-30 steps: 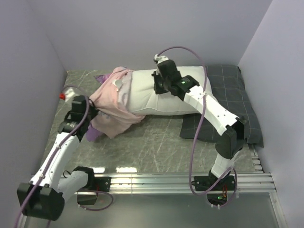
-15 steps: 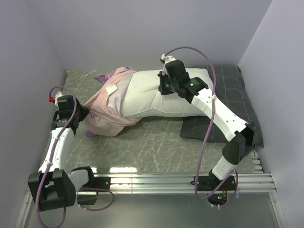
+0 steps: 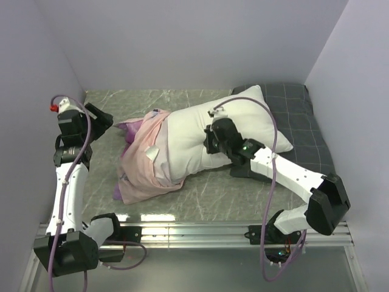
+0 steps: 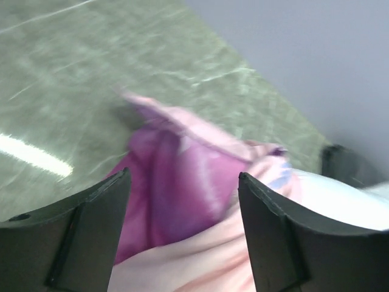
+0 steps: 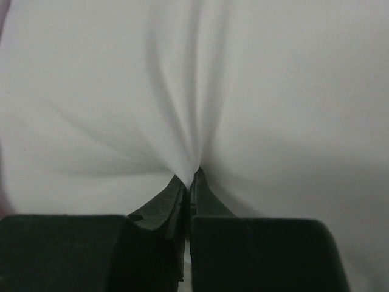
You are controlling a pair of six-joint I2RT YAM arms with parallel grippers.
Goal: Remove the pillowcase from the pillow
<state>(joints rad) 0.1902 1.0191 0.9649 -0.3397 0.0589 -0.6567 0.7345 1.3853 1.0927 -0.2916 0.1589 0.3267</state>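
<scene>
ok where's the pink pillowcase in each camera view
top external: pillowcase left of centre, bunched over the left end of the pillow.
left wrist: pillowcase fills the lower centre.
right wrist: just a thin strip at the left edge, the rest is white pillow.
shared landmark: the white pillow, at the right edge in left wrist.

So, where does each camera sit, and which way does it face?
Top external: above and behind the robot, looking down at the table; left arm and right arm show.
Left wrist: faces the pillowcase through the open left tool.
Right wrist: close against the pillow, pinched by the shut right tool.
Shared: top and left wrist show the pillowcase.
</scene>
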